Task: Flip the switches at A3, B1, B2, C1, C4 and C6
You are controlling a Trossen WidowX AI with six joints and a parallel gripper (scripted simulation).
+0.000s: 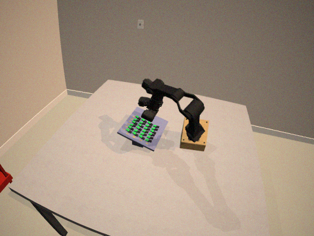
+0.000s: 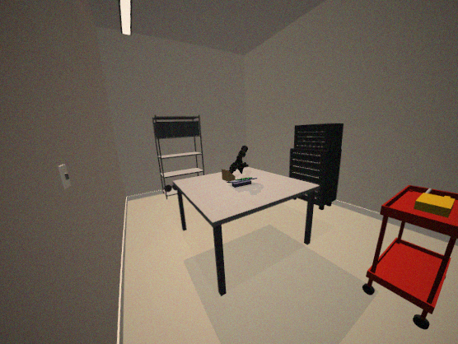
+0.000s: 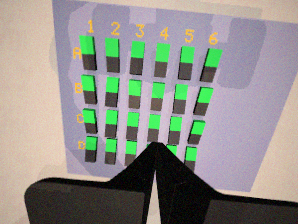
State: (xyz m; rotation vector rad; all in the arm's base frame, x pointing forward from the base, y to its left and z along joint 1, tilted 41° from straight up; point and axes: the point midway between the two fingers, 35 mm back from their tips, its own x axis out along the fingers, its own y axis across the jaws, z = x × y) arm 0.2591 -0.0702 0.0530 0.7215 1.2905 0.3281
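Note:
The lavender switch panel (image 1: 162, 124) (image 3: 250, 125) has rows A to D and columns 1 to 6 of green-and-black switches, with each green half toward row A. In the wrist view, A3 (image 3: 137, 58), B1 (image 3: 89, 90), B2 (image 3: 111, 92), C1 (image 3: 90, 121), C4 (image 3: 154, 128) and C6 (image 3: 198, 132) are visible. Which end of each is raised is hard to tell. My gripper (image 1: 150, 118) (image 3: 156, 147) is shut and empty, above the panel. In the wrist view its tips appear just below C4 and cover most of D4; contact is not visible.
The panel sits on a dark stand (image 1: 137, 143) on the table (image 1: 113, 183). The arm's wooden base block (image 1: 192, 146) is beside the panel. A red cart (image 2: 405, 263), a dark tool cabinet (image 2: 315, 160) and a shelf rack (image 2: 179, 155) stand away from the table.

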